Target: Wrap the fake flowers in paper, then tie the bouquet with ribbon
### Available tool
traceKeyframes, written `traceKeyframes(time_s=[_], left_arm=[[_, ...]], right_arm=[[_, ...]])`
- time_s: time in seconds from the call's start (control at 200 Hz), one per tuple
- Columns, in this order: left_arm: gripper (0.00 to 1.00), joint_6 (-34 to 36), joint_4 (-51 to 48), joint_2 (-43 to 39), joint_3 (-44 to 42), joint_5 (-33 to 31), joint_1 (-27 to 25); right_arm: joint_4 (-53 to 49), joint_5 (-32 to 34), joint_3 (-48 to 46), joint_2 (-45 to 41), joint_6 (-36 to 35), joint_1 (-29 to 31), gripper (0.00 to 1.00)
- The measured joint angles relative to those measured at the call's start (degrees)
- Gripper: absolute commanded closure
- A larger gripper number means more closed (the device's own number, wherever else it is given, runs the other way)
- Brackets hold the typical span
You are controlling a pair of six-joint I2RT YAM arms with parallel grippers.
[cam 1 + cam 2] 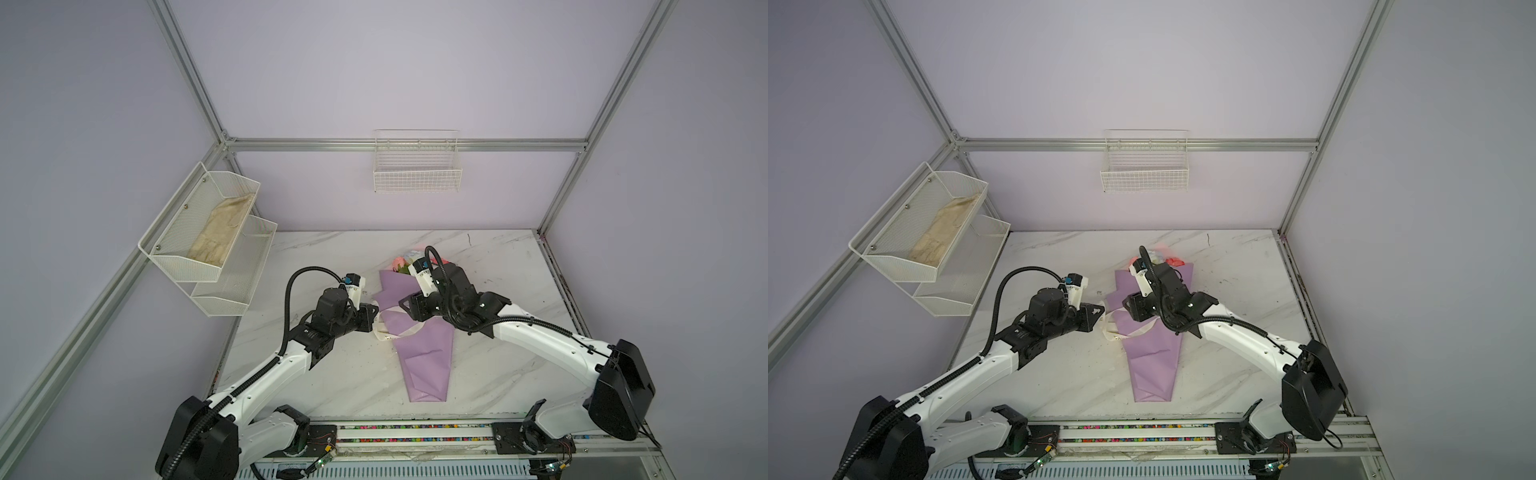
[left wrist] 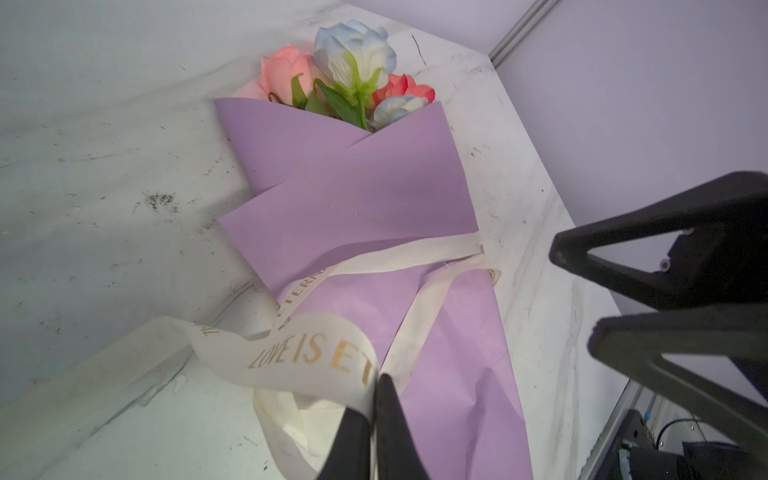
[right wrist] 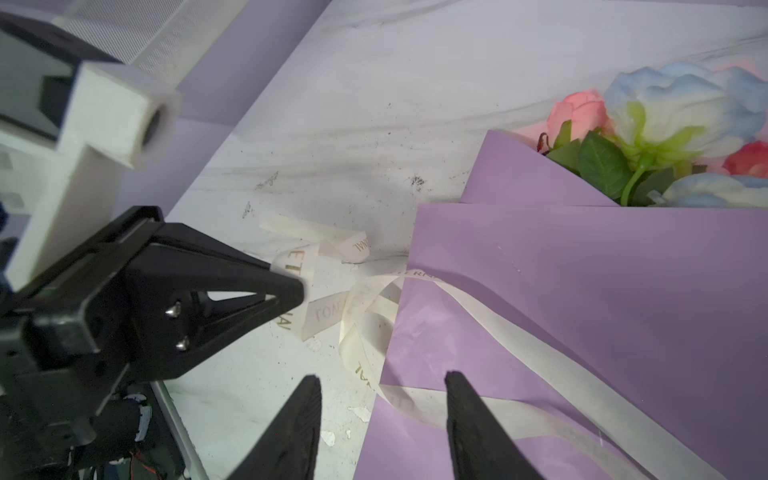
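Top views: bouquet (image 1: 428, 357), blooms (image 1: 400, 262) rearward

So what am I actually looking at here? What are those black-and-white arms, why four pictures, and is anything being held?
Two white-and-black robot arms stand at a white marble-patterned table. Two pictures look down from one camera head above; the other two come from a camera on each arm's wrist. On the table lies a bouquet of fake flowers: pink and blue-white roses wrapped in lilac paper. A cream ribbon with gold printed letters lies loosely across the wrap, with no finished bow. Each arm ends in a black two-fingered pincer. The left gripper is shut on the ribbon beside the bouquet. The right gripper hangs open over the wrap, holding nothing.
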Motion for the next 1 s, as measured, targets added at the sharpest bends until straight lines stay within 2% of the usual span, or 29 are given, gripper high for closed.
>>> traceKeyframes(time_s=[0.09,0.215,0.43,0.665,1.0], left_arm=[[0.94,1.7,-1.2,0.2,0.1,2.2,0.0],[0.95,3.5,-2.2,-0.3,0.2,4.6,0.0],[0.95,4.7,-4.3,-3.5,0.2,5.8,0.0],[0.95,5.8,-5.4,-6.0,0.2,6.0,0.0],[0.95,6.0,-5.7,-4.2,0.2,6.4,0.0]], right_arm=[[4.9,0.7,-1.9,0.2,0.0,0.1,0.51],[12.4,-0.9,-2.1,4.0,-5.0,0.1,0.51],[23.0,-3.6,-5.7,10.7,-17.4,0.1,0.50],[34.4,-12.2,-10.1,15.3,-30.0,0.2,0.49],[47.8,-21.7,-8.4,25.1,-34.3,1.4,0.46]])
